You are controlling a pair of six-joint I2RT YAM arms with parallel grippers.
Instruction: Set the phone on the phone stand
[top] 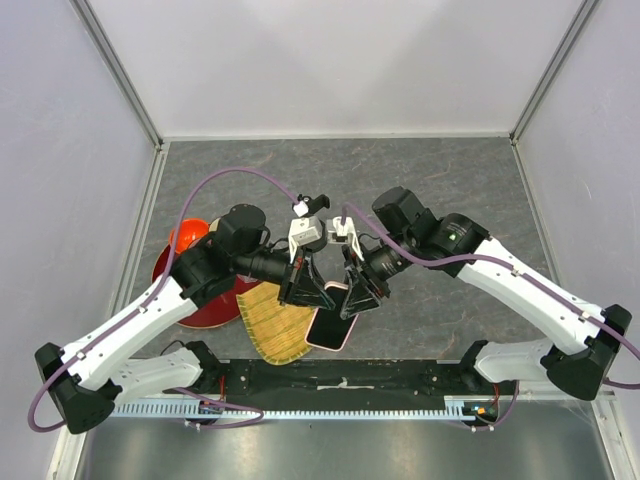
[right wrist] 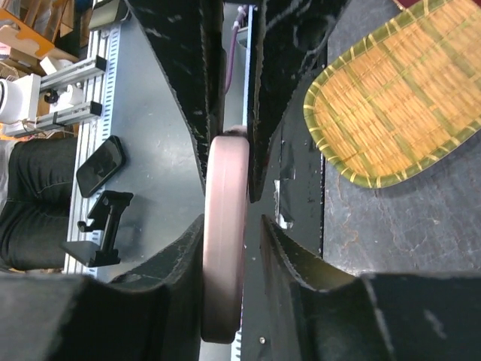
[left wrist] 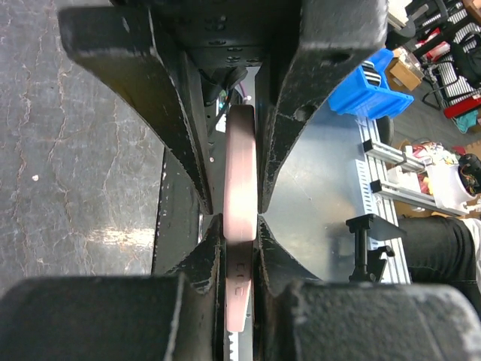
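Seemingly midway, the left end effector (top: 318,298) is clamping the phone (top: 332,328) by its pink edge near the tabletop (top: 450,180) front, the right end effector (top: 350,300) is bracketing it closely, grip uncertain, and seating it on the phone stand is lying ahead.

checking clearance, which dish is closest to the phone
The woven bamboo tray, right beside the phone; the red dish lies farther left, past the tray.
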